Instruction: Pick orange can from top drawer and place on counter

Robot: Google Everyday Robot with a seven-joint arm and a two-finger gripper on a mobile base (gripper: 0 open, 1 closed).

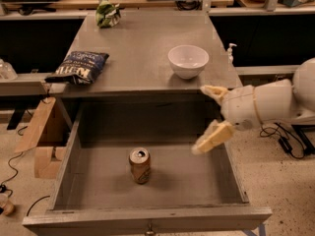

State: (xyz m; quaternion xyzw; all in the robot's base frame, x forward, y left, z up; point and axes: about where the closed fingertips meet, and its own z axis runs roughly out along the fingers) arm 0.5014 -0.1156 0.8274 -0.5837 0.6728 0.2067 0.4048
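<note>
The orange can (140,165) stands upright in the middle of the open top drawer (93,195), silver top up. The grey counter (142,48) lies behind and above the drawer. My gripper (206,117) comes in from the right on a white arm, above the drawer's right side and just below the counter's front right corner. Its two cream fingers (213,138) are spread apart and hold nothing. It is to the right of the can and higher, well apart from it.
A white bowl (188,61) sits on the counter near its front right. A dark blue chip bag (78,67) lies at the counter's left edge, a green crumpled item (108,13) at the back. A cardboard box stands on the floor left of the drawer.
</note>
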